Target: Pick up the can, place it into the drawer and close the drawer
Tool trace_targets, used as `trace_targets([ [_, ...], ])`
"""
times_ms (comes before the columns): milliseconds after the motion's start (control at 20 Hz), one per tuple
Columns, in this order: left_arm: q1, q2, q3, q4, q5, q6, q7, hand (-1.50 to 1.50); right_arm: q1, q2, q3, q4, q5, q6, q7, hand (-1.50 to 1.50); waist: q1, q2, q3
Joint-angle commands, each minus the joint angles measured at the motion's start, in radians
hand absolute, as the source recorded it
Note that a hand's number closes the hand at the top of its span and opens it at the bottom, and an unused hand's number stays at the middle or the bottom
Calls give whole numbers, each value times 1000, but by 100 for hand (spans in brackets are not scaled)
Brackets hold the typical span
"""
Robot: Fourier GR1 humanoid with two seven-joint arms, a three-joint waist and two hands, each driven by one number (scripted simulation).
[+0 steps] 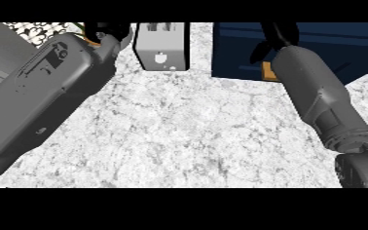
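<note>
No can shows anywhere in the head view. The dark blue drawer (316, 48) lies at the upper right, and its inside looks dark. My right hand (279, 34) reaches over the drawer's left part at the top edge, mostly cut off, and whether it holds anything is hidden. My left hand (109, 29) is at the upper left, also cut by the top edge, just left of a grey box.
A grey-white box-shaped appliance (164, 48) stands at the top middle between the two hands. My left forearm (50, 87) covers the left side and my right forearm (320, 102) the right. White marbled counter (187, 126) fills the middle and front.
</note>
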Motion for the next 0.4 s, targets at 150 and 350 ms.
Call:
trace_targets([
  [150, 29, 8, -10, -40, -8, 7, 13, -150, -78, 69, -250, -36, -273, 98, -83, -150, 20, -18, -6],
  [350, 32, 54, 12, -64, -9, -10, 30, -150, -82, 11, -275, -28, -294, 154, -132, -150, 17, -14, -9],
])
